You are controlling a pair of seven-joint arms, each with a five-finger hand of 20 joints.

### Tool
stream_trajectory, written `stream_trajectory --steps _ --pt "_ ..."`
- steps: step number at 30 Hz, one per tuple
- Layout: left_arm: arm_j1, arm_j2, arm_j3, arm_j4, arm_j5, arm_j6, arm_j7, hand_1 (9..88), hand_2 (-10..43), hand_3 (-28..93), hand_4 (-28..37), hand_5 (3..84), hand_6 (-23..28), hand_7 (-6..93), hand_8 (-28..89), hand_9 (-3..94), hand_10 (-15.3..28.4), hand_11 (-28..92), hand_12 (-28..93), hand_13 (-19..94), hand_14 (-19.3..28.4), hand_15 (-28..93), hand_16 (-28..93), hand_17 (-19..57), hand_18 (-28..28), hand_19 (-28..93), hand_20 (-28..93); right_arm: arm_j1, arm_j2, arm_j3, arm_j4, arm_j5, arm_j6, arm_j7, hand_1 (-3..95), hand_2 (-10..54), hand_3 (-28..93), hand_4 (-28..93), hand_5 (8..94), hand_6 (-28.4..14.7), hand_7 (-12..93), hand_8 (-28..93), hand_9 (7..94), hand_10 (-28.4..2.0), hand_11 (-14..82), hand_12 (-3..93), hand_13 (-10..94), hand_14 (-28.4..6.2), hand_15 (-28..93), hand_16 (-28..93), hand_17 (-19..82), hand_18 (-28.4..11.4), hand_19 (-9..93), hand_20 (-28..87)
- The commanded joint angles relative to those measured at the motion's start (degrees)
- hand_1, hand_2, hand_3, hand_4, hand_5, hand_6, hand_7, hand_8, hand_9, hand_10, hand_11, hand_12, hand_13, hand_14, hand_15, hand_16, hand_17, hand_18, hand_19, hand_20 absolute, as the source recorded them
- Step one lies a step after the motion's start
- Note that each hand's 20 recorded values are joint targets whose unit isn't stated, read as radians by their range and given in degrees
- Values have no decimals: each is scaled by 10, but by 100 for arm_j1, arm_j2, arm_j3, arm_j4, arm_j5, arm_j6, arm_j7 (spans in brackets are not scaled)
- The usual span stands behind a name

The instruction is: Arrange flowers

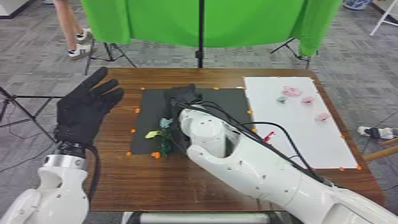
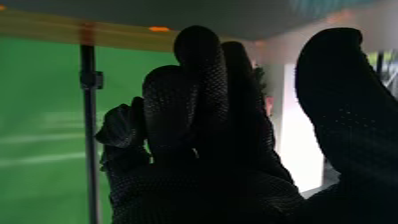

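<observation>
In the head view my right hand is over the dark mat, its forearm crossing from the lower right. A light blue flower and a yellow-green one lie beside that arm, with dark green stems partly hidden. Pink flowers and a small grey-green piece rest on the white sheet. My left hand is raised at the table's left edge, fingers straight. In the right wrist view my right hand has extended fingers, its thumb apart and nothing visibly gripped.
Orange marks edge the mat and sheet on the brown table. A red piece lies at the sheet's left edge, close to my right arm and its loose black cables. A green cloth hangs behind the table.
</observation>
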Motion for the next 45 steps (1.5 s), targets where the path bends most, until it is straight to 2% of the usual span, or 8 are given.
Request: stream_trajectory --steps 1,6,12,18,25,31,41,45 --pt "287 -156 -60 -47 -20 101 41 254 76 799 -208 401 103 134 -96 371 207 261 113 273 278 549 -86 -74 284 616 77 57 135 496 -509 426 199 229 334 -95 804 -283 558 -38 130 -121 608 -160 545 194 519 -159 895 149 153 -230 906 651" --pt "470 -203 -78 -103 -34 158 62 255 76 798 -209 400 102 134 -96 372 207 261 113 273 278 549 -87 -74 284 616 77 -260 520 1165 -1065 695 200 295 336 -95 823 -283 533 -47 122 -118 577 -178 498 170 483 -176 887 132 138 -229 893 659" --pt "708 -258 -150 -180 -52 216 109 255 76 797 -209 400 102 134 -96 371 208 260 113 273 278 550 -87 -74 284 616 77 -794 1483 1902 -1780 985 723 479 338 -95 829 -283 513 -47 119 -116 560 -188 436 155 460 -187 874 114 132 -228 886 663" --pt "706 -242 -100 -140 -115 223 216 255 75 798 -209 400 102 133 -96 371 207 261 113 273 279 550 -87 -74 284 616 77 -1687 2714 2580 -2245 861 1494 1016 338 -95 828 -283 514 -47 122 -115 555 -192 387 147 454 -192 868 104 133 -227 885 663" --pt "775 -254 -69 -91 -207 203 396 244 79 789 -221 398 101 132 -96 370 208 261 113 272 279 550 -87 -75 284 615 77 -2340 3434 3118 -1976 912 1957 1927 336 -95 824 -283 512 -47 127 -118 535 -201 316 140 439 -197 846 90 139 -227 887 656" --pt "879 -162 -11 -63 -312 224 650 212 94 778 -268 391 96 129 -96 364 206 254 111 268 281 547 -86 -76 284 610 76 -2309 3753 2983 -1504 1109 1973 2407 336 -95 821 -283 502 -38 134 -120 506 -216 248 135 428 -200 816 71 153 -230 891 643" --pt "867 -129 25 -22 -322 218 646 171 102 752 -282 379 90 121 -93 344 200 235 115 258 281 534 -81 -81 284 594 79 -2059 3762 2608 -760 1374 1362 2580 339 -95 823 -283 472 -23 138 -122 462 -226 189 133 397 -206 791 52 155 -233 895 631" --pt "845 -198 14 0 -293 181 536 172 103 753 -283 378 90 121 -93 346 203 238 118 258 282 533 -79 -81 284 591 84 -2028 3701 2489 -580 1497 1323 2728 343 -95 823 -283 484 -12 145 -127 481 -223 174 132 407 -206 781 46 155 -233 892 628"
